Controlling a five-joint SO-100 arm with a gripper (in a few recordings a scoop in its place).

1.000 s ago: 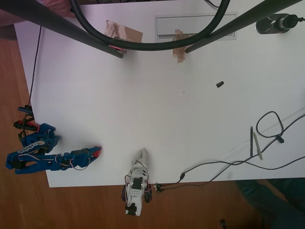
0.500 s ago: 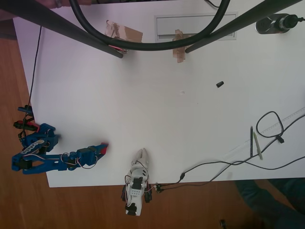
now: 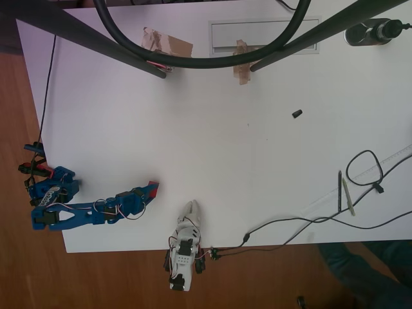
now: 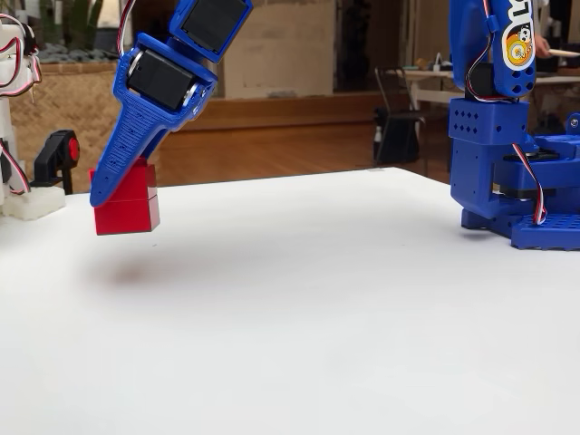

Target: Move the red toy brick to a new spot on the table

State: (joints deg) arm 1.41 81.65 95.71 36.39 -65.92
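Gripping red brick (image 4: pixel 127 201), blue gripper (image 4: pixel 113 186) holds it lifted clear above white bench (image 4: pixel 344 299), shadow beneath.

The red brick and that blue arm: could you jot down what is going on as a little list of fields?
brick: red toy brick, gripped near its top by the arm's blue fingers
height: lifted clear of the white table; a faint shadow lies below it
gripper: shut on the brick, near the table's lower left edge in the overhead view
arm base: blue, at the table's left edge in the overhead view
other things: small black piece; pen; cables
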